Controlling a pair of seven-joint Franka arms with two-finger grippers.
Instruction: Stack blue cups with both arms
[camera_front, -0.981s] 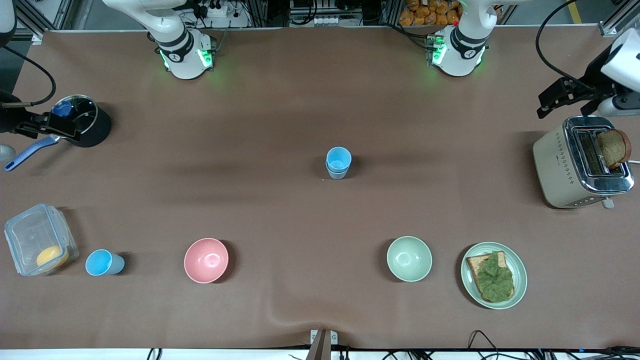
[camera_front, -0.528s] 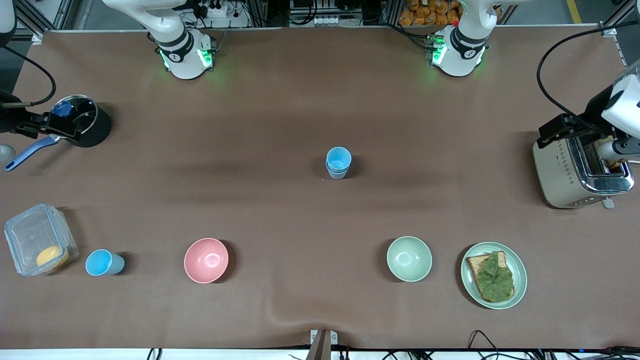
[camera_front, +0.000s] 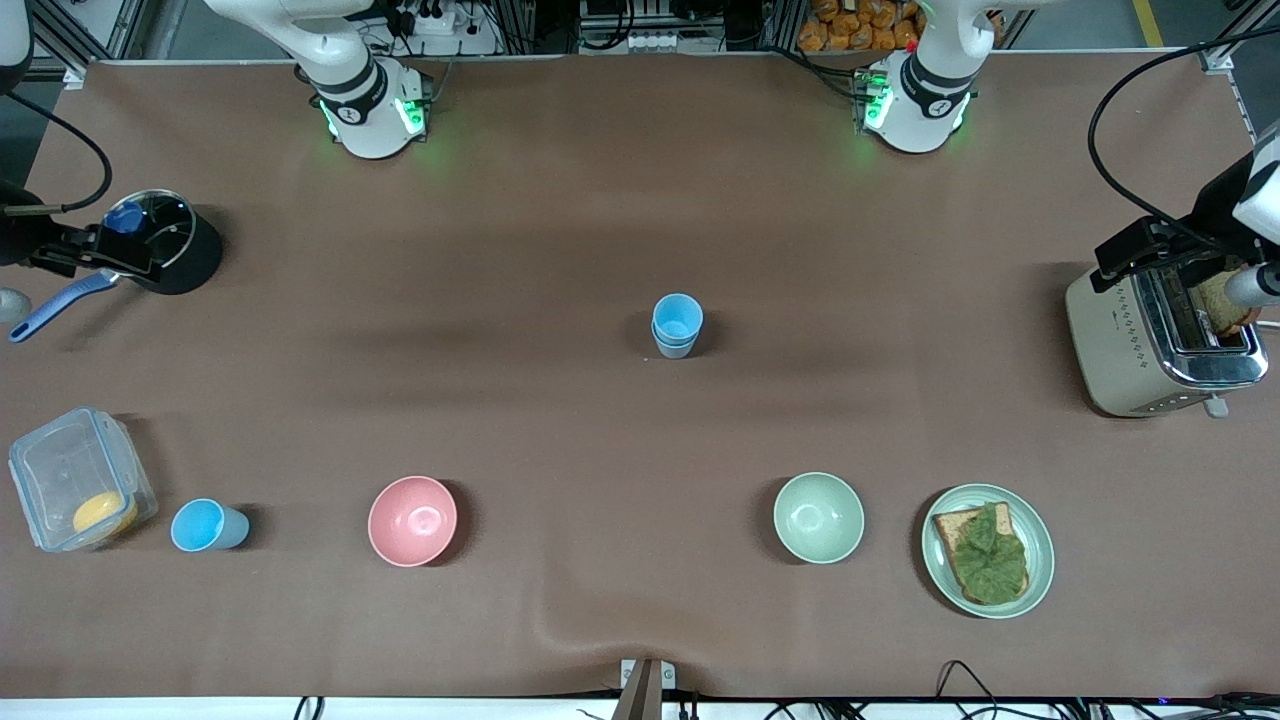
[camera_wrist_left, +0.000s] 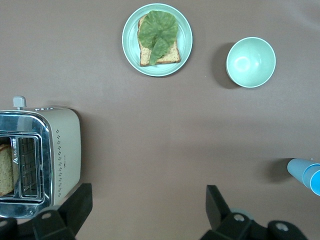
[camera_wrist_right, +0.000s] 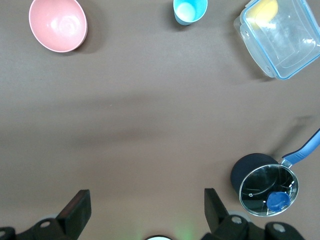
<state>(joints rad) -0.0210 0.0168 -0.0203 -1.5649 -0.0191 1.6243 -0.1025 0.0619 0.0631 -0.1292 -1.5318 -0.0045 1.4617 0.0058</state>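
Observation:
Two blue cups stand nested in one stack at the table's middle; the stack also shows at the edge of the left wrist view. A third, brighter blue cup stands upright near the front edge at the right arm's end, also in the right wrist view. My left gripper hangs open and empty over the toaster's inner side; its jaws stand wide apart over bare table. My right gripper hangs open and empty beside the black pot.
A toaster with bread stands at the left arm's end. A plate with a leaf-topped slice, a pale green bowl and a pink bowl line the front. A clear container and a black pot are at the right arm's end.
My left gripper has come toward the front camera, from over bare table to over the toaster, now partly hiding the bread. The right arm and the cups have not moved.

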